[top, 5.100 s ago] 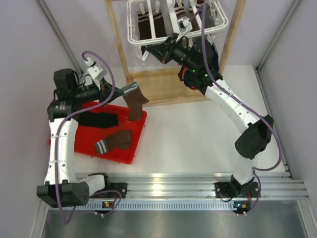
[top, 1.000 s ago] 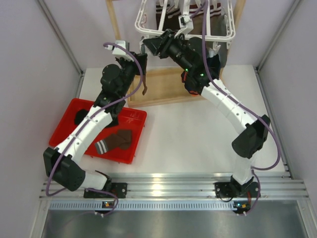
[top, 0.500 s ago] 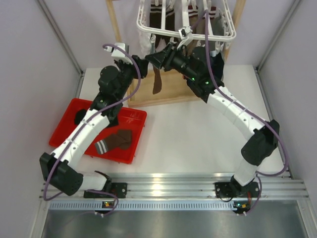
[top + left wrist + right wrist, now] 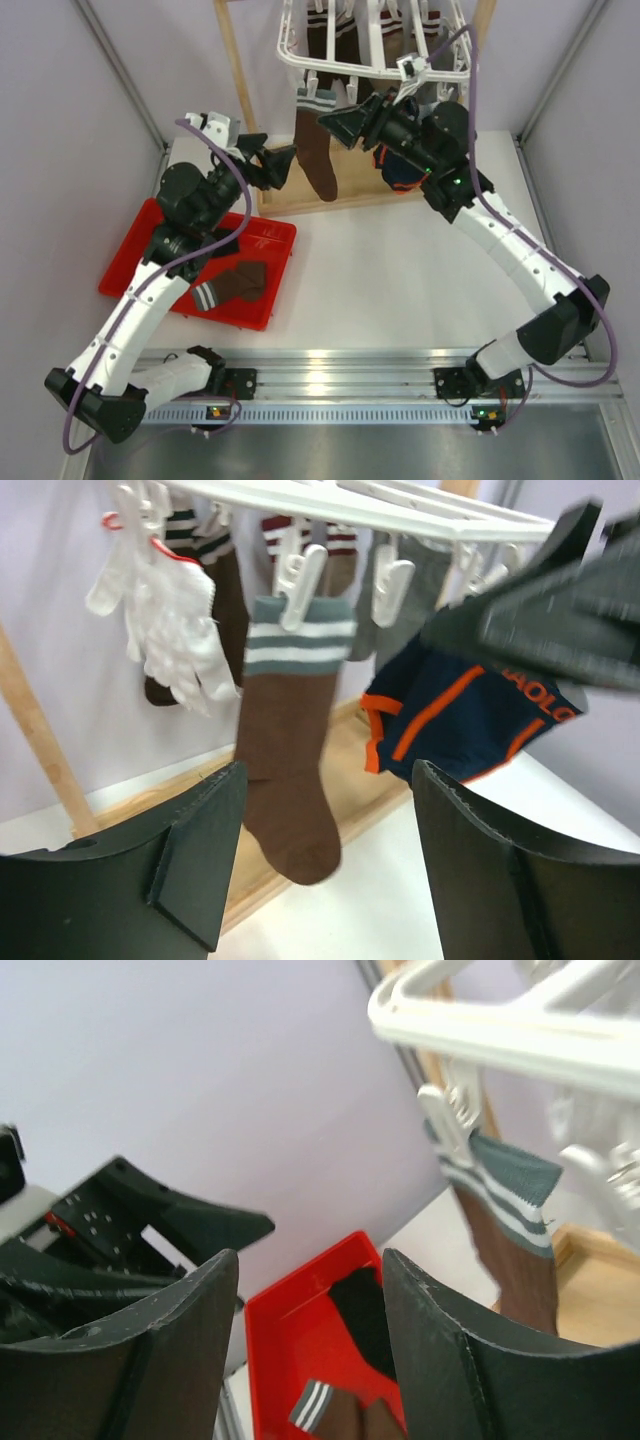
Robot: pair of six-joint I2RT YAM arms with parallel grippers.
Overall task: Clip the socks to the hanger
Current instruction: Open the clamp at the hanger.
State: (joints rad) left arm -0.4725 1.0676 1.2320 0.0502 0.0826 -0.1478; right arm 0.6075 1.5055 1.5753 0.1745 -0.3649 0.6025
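A dark brown sock [image 4: 318,155] with a grey-and-white striped cuff hangs from a clip [image 4: 300,575] on the white hanger [image 4: 372,55]. My left gripper [image 4: 283,165] stands open just left of that sock, apart from it, with nothing between its fingers [image 4: 200,850]. The right gripper [image 4: 335,122] is open too, just right of the cuff and below the hanger's front bar. More socks hang further back on the hanger. In the red tray [image 4: 135,262] lie another brown striped sock [image 4: 235,284] and a black sock [image 4: 365,1315]; my left arm partly covers the black sock in the top view.
The hanger hangs inside a light wooden frame [image 4: 236,95] whose base board [image 4: 350,190] lies under the socks. A navy fabric with orange trim [image 4: 470,710] and a white glove [image 4: 170,620] also hang there. Walls close in on both sides.
Both grippers have opened. The left one let go of the brown sock and drew back to the left. The right one pulled away to the right. The sock now hangs from the clip.
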